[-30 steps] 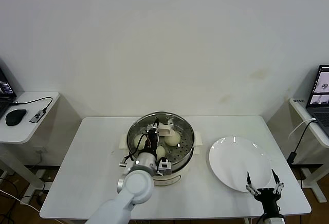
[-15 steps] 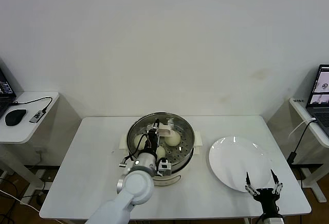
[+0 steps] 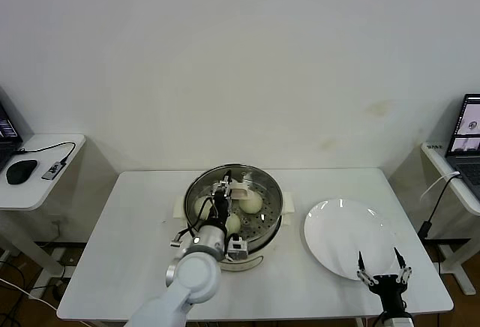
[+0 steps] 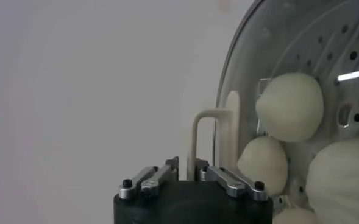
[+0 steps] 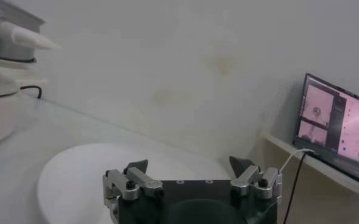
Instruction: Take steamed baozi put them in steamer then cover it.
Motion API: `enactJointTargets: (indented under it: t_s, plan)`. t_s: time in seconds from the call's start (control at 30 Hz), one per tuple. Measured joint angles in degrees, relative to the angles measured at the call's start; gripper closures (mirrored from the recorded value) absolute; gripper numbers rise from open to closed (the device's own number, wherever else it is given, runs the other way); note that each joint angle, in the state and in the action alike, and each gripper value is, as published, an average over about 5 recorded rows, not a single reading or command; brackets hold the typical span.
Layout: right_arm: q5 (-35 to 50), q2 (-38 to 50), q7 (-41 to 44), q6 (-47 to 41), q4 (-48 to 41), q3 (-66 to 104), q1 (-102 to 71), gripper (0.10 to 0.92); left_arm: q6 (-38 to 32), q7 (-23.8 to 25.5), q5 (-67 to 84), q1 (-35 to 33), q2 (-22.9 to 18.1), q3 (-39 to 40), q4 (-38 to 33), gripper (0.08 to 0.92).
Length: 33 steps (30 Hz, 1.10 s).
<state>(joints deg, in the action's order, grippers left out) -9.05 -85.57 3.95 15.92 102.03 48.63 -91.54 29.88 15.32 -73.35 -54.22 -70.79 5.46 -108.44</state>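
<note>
Baozi point(image 4: 289, 106), smooth cream-white domes, sit inside the steamer point(image 3: 264, 226).

I see a white plate point(image 3: 346, 233) on the white table point(image 3: 135, 229); a laptop point(image 3: 466, 128) on the side desk; a mouse point(image 3: 19, 169) on the opposite one.

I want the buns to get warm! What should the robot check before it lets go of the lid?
1. Four steamed baozi inside the steamer: ok, all four show through the glass.
2. No bun left on the plate: ok.
3. Left gripper jaws opening around the cover handle: ok.
4. Cover sitting flat on the steamer's rim: cannot tell.
5. Right gripper out of the way, open over the plate's near edge: ok.
</note>
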Motion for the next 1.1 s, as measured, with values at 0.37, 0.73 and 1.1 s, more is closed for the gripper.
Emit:
enactJointTargets:
  t_s: [0.37, 0.73, 1.1]
  plan:
    - [0.19, 0.50, 0.00, 0.10, -0.33, -0.17, -0.05, 0.203, -1.26, -2.24, 2.95, -7.13, 3.08, -3.25, -8.74, 0.234]
    - [1.81, 1.54, -0.07, -0.11, -0.12, -1.25, -0.52, 0.203, -7.25, -16.20, 22.99, -23.28, 5.45, -14.98, -18.67, 0.177]
    - [6.32, 5.55, 0.80, 0.71, 1.63, -4.05, -3.15, 0.203, -21.78, -28.92, 60.23, -40.14, 2.22, -28.81, -17.22, 0.177]
